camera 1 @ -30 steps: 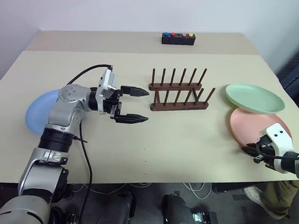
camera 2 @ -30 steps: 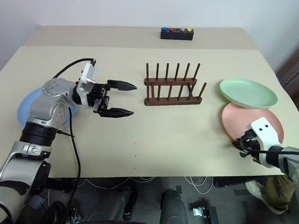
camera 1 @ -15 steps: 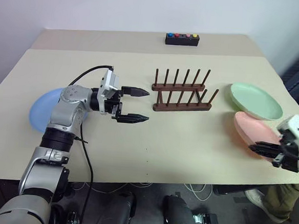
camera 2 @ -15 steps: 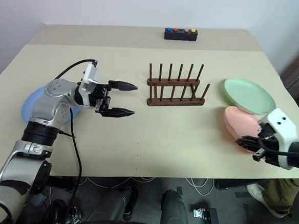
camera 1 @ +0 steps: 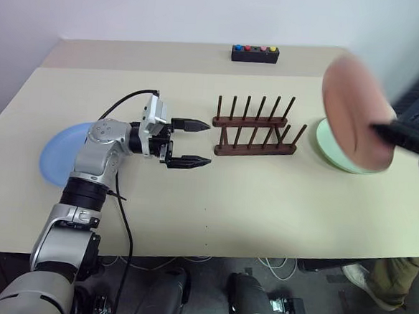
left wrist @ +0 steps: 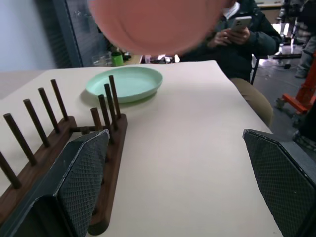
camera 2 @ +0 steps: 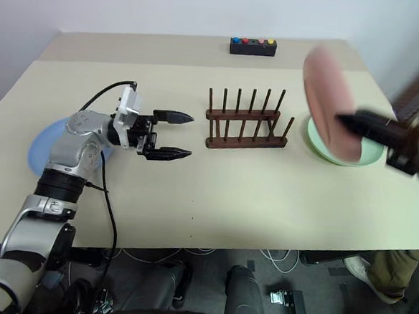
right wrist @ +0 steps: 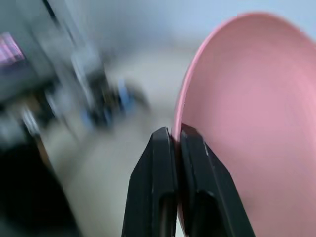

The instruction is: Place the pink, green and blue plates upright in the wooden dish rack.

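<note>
Between the closed fingers of the right gripper [right wrist: 176, 148] stands the pink plate [camera 1: 353, 113], pinched at its rim and lifted off the table [camera 1: 264, 197], tipped nearly upright. Just beneath that gripper lies the green plate [camera 1: 330, 150], flat on the tabletop. Beside it, toward the left gripper, sits the wooden dish rack [camera 1: 255, 128], its pegs bare. The left gripper [camera 1: 194, 143] hovers level just short of the rack's near end, its two black fingers spread wide with nothing between them, pointing at the rack. Behind that arm, partly covered by it, the blue plate [camera 1: 59, 154] lies flat near the table's edge. Beyond the rack, at the far edge, rests a small black box [camera 1: 255, 54] with coloured buttons. A seated person [left wrist: 247, 29] holds a phone past the table's end.
</note>
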Available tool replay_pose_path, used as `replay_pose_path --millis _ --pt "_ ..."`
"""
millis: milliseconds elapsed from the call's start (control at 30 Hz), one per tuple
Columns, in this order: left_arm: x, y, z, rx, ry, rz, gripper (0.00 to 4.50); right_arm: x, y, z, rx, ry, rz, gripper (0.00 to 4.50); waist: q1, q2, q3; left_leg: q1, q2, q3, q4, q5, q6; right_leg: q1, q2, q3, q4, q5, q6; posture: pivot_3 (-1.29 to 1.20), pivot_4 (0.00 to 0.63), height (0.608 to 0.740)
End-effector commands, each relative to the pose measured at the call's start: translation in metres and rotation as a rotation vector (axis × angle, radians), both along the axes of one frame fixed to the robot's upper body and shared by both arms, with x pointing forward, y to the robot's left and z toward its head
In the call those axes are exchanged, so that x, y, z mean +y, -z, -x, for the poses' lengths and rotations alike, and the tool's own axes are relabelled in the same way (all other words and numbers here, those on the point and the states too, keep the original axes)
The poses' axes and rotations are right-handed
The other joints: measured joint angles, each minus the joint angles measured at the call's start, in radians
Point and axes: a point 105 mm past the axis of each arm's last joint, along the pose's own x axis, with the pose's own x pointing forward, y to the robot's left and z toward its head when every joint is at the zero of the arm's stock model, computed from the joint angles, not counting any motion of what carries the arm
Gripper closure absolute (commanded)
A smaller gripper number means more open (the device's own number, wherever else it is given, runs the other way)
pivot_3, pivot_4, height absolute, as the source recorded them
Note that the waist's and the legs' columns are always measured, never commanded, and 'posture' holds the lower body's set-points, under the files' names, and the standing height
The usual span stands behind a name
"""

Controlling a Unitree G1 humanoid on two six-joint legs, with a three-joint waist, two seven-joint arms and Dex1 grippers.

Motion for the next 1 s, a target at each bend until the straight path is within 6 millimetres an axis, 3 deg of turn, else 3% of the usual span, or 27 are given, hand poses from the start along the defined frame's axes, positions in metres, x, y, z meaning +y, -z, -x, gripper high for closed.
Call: replay_pose_path --millis 33,200,333,633,1000 --pt "0.001 -0.022 -0.005 -0.065 -0.027 0.055 0.0 -0.01 -0.037 -0.004 -0.16 -0.011 -0.226 4.44 0.0 0.0 0.0 -0.001 0.0 0.0 0.0 0.0 0.0 -0.001 0.0 0.0 0.0 0.0 0.0 0.0 0.15 0.74" --pt "-0.002 -0.026 -0.01 -0.078 -0.049 0.083 0.0 -0.021 -0.05 -0.026 -0.188 -0.019 -0.422 4.44 -0.001 0.0 0.0 -0.007 0.0 0.0 0.001 0.0 0.0 -0.007 0.0 0.0 0.001 0.003 0.001 0.0 0.15 0.74" --pt "-0.004 -0.03 -0.009 -0.075 -0.04 0.093 0.0 -0.024 -0.041 -0.06 -0.143 -0.052 -0.537 4.44 -0.005 0.001 0.0 -0.008 0.0 0.003 0.001 0.0 0.0 -0.012 0.001 0.003 0.006 0.003 0.001 0.0 0.15 0.74" --pt "0.002 -0.03 0.0 -0.055 -0.062 0.109 0.0 -0.012 -0.01 -0.096 -0.024 -0.116 -0.532 4.44 -0.015 0.001 0.0 -0.008 0.0 0.004 0.002 0.001 -0.002 -0.015 0.003 0.004 0.012 0.003 0.001 0.0 0.15 0.74" --pt "0.003 -0.031 0.005 -0.053 -0.082 0.116 0.0 0.0 0.014 -0.116 0.042 -0.131 -0.507 4.44 -0.027 0.001 0.0 -0.008 0.0 0.004 0.002 0.002 -0.002 -0.016 0.004 0.005 0.012 0.003 0.0 0.0 0.15 0.74"
